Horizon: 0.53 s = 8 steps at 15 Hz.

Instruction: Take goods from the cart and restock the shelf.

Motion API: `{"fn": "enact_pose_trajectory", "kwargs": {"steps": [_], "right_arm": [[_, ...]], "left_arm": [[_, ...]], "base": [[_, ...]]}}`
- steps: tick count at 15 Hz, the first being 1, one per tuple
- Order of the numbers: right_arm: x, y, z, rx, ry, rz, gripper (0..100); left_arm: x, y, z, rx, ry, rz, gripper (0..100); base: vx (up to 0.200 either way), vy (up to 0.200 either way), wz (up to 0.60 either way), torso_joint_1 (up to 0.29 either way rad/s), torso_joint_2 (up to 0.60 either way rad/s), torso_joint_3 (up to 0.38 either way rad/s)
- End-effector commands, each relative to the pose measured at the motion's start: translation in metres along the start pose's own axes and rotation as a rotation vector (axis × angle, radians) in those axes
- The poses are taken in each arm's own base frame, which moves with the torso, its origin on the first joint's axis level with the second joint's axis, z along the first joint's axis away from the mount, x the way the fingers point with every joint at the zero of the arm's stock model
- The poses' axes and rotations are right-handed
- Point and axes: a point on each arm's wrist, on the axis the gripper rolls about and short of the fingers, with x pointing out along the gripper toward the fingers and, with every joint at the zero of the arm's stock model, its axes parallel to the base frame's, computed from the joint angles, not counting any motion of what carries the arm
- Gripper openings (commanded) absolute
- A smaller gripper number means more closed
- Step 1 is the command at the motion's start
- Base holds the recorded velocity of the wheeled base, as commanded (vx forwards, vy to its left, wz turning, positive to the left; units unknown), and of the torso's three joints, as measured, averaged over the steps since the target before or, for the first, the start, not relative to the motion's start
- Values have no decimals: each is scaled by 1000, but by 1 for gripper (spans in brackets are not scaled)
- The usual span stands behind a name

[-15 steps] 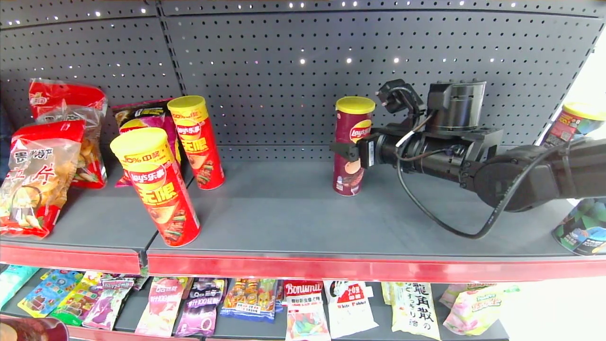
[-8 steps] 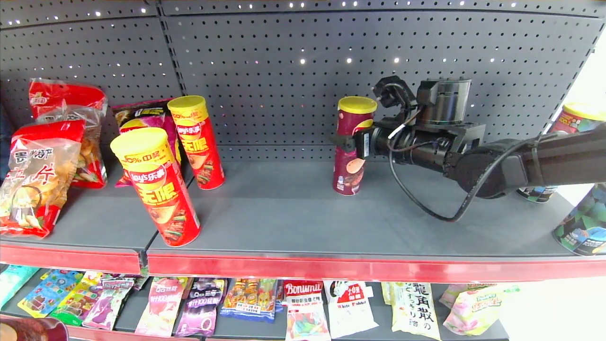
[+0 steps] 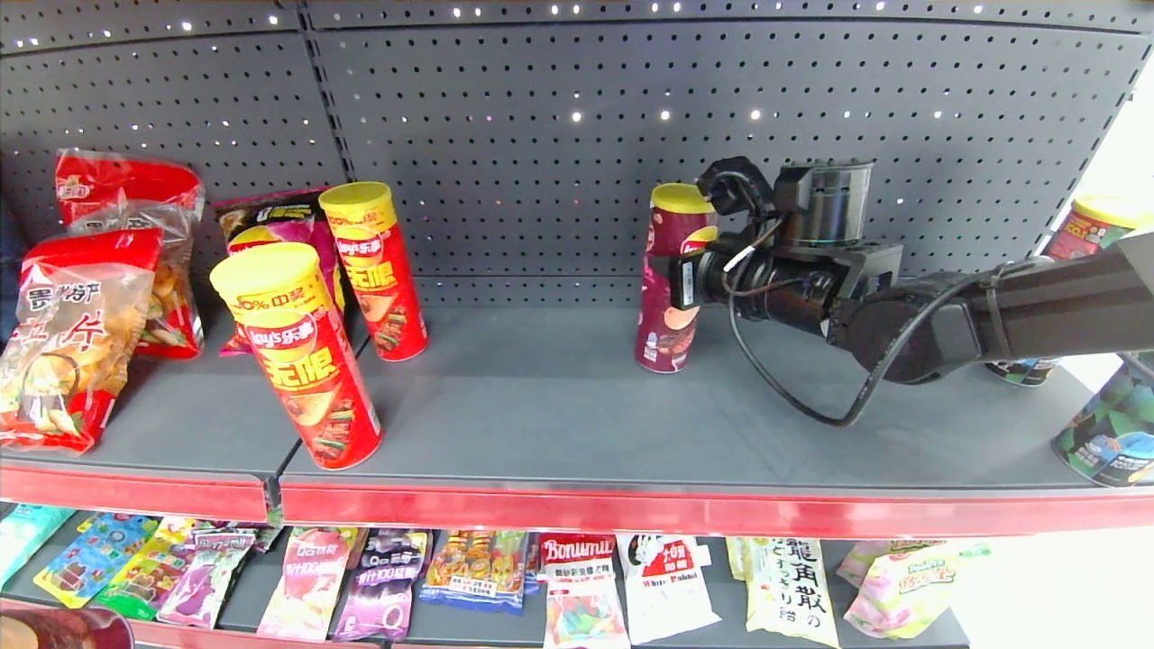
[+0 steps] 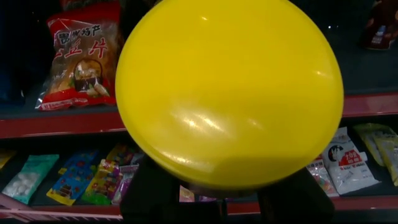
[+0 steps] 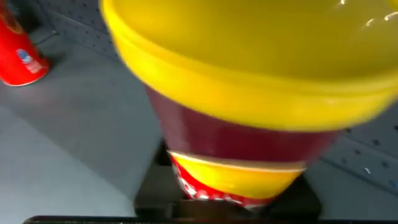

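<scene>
On the top shelf [image 3: 559,424] there are five cans. The right gripper [image 3: 674,281] is closed on one of them, the dark red can [image 3: 663,333] with a yellow lid. This can is in the middle of the shelf, near the back wall [image 3: 541,135], and it leans a little. Its bottom is down at the shelf board, but I cannot tell if it touches.

Two red cans with yellow lids stand to the left. One red can [image 3: 306,361] is near the front edge. The other [image 3: 374,270] is farther back. Both are well apart from the dark red can.

Three chip bags lean at the far left: a red bag in front [image 3: 68,333], a red bag behind it [image 3: 126,207], and a purple bag [image 3: 270,221] behind the two red cans.

Two more cans are at the far right. The right arm [image 3: 992,315] goes across the back one [image 3: 1091,230] and hides its middle. The front one [image 3: 1104,442] is cut off by the edge.

The left gripper [image 4: 224,205] is closed on one other can [image 4: 230,93], held out in front of the shelves. Its big yellow lid hides much of the shelf behind it.

The lower shelf [image 3: 243,604] holds a row of small snack bags [image 3: 577,586]. Some are partly hidden, so I cannot count them.
</scene>
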Motion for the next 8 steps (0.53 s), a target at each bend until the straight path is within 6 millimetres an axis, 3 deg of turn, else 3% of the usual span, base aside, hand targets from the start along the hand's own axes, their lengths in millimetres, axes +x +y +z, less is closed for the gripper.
{"fn": "enact_pose_trajectory", "kwargs": {"steps": [1, 3, 6, 8], "right_arm": [[-15, 8, 15, 2, -37, 2, 0], [-45, 14, 23, 8, -47, 3, 0], [-94, 30, 10, 25, 4, 26, 0], [-104, 40, 3, 57, 25, -88, 0]], "left_arm": [[0, 0, -1, 0, 3, 0, 0], [1, 0, -2, 0, 6, -2, 0], [2, -1, -5, 0, 14, -6, 0], [2, -1, -8, 1, 19, -6, 0]], "base": [[0, 0, 0, 0, 0, 0], [0, 0, 0, 0, 0, 0], [0, 0, 0, 0, 0, 0], [0, 0, 0, 0, 0, 0]]}}
